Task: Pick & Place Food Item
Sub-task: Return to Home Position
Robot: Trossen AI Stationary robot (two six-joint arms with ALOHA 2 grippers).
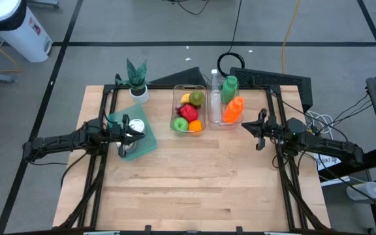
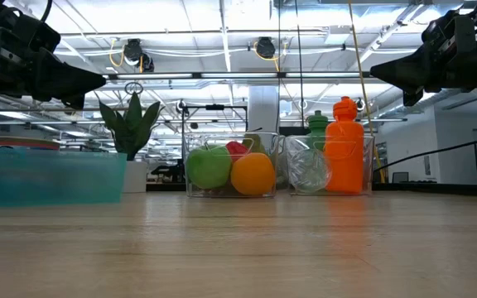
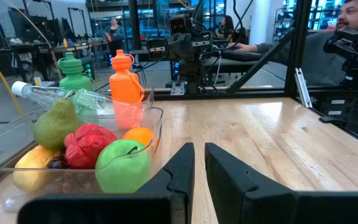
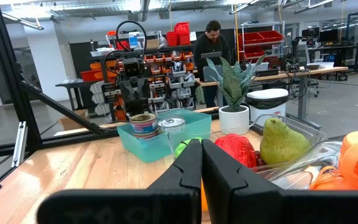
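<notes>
A clear bin near the table's far edge holds a green apple, an orange, a red fruit, a pear and a yellow fruit. My left gripper hovers shut above a teal bin, pointing at the fruit bin from its left. My right gripper hovers shut to the right of the bottle bin, pointing left. In the low view both grippers, the left one and the right one, are well above the table. Neither holds anything.
The bottle bin holds an orange bottle, a green bottle and a clear one. Cans stand in the teal bin. A potted plant stands at the far left. Bare wood fills the near half.
</notes>
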